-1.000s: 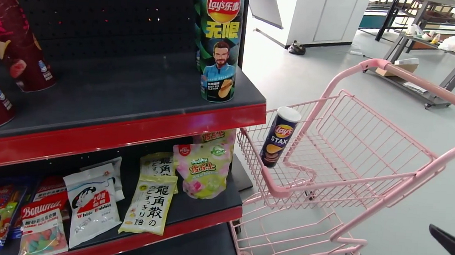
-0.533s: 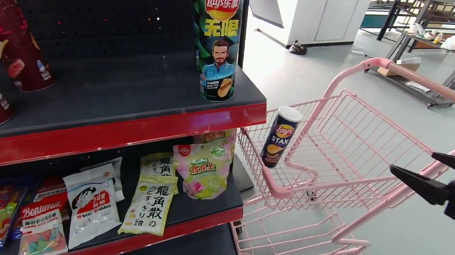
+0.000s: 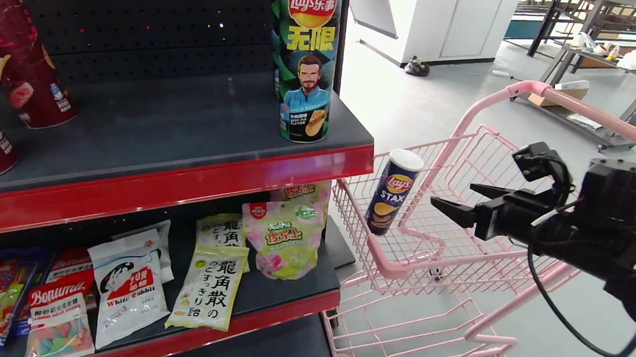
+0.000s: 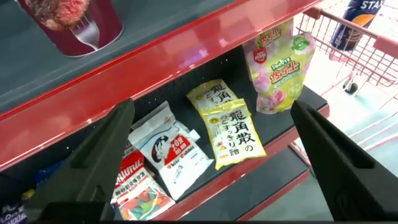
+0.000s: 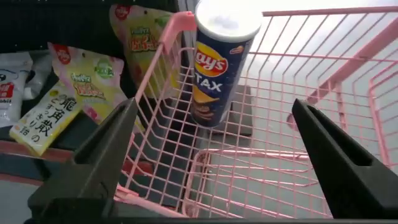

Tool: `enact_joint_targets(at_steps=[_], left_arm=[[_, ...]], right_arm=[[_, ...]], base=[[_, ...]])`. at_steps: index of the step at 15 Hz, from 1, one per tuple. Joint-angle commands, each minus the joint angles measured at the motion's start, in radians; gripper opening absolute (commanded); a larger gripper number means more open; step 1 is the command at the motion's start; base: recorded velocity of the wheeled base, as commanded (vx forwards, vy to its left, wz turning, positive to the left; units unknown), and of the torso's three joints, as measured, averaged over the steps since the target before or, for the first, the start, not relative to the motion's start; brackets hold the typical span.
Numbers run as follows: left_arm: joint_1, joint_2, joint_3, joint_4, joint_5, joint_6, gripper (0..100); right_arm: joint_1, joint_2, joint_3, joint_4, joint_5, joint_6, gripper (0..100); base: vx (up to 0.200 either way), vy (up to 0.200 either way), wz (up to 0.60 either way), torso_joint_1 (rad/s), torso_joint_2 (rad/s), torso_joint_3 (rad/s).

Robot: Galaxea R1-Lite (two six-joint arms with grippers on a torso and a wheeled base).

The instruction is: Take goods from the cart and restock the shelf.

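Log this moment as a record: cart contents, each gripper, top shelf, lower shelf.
cart contents: one blue chip can, in the pink cart's corner beside the shelf
right gripper: open, above the cart, pointed at the can, not touching it
left gripper: open, low, facing the lower shelf
top shelf: green can upright at its right end; red cans at left
lower shelf: snack bags

My right gripper (image 3: 452, 194) has swung across from the right and in over the basket of the cart (image 3: 387, 264). Its fingers are spread, and it has closed on the blue chips can (image 3: 392, 192) in the corner by the shelf, without touching it.
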Motion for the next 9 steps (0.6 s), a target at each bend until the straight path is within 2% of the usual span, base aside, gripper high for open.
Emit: enact_joint_targets(at_steps=[1,9], left_arm=[[0.0,0.006,-0.003,0.001,0.001,0.0,100],[0.0,0.02,0.002,0.001,0.012,0.0,100]], right_arm=[[0.015,0.195,-0.071,-0.049,0.027,-0.002,100],[0.004,0.377,-0.312,-0.054,0.072,0.003,100]], base=[[0.0,0.0,0.0,0.0,0.0,0.0],[0.0,0.0,0.0,0.0,0.0,0.0]])
